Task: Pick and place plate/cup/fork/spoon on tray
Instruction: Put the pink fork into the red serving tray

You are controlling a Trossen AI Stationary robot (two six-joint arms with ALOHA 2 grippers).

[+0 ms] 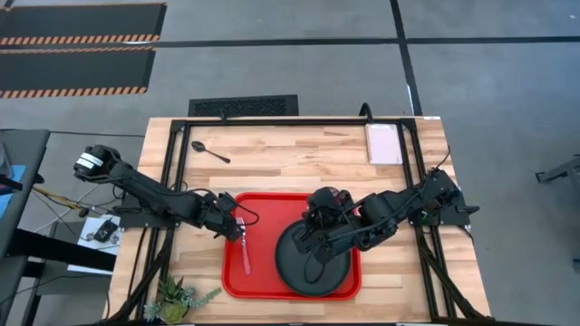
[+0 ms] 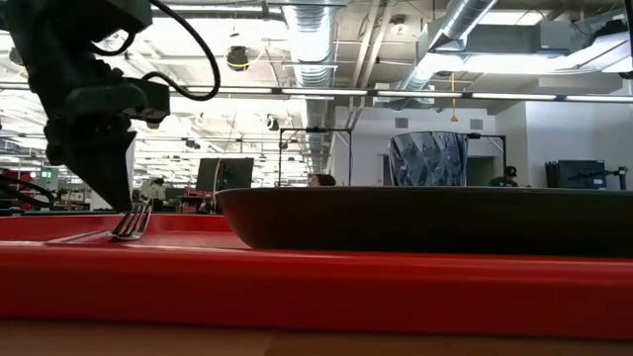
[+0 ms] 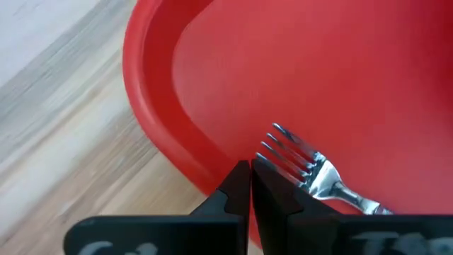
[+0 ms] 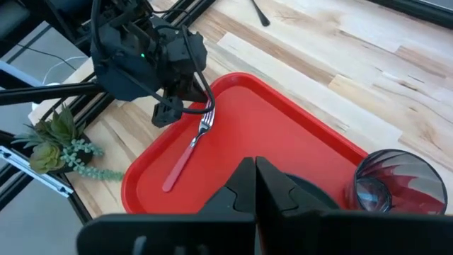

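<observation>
The red tray (image 1: 292,205) lies in the middle of the table. The black plate (image 1: 299,272) sits on its right part, and the dark-tinted cup (image 4: 393,185) stands upright beside the plate on the tray. The red-handled fork (image 1: 245,254) lies flat on the tray's left part, tines (image 3: 290,152) toward the far edge. My left gripper (image 3: 251,177) is shut, pointing down just inside the tray's left rim, next to the tines. My right gripper (image 4: 253,176) hangs shut, high over the plate, with nothing in it. The dark spoon (image 1: 210,151) lies on the wood at the far left. My left gripper's shut fingertips (image 3: 241,173) stand right beside the fork's tines (image 3: 279,150), coming from above. Nothing is between the fingers. Whether they touch the tines I cannot tell. The fork lies flat on the tray floor.
A pale rectangular pad (image 1: 383,143) lies at the far right of the table. A small green plant (image 1: 177,299) stands at the near left corner. Bare wood stretches between the spoon and the tray's far rim.
</observation>
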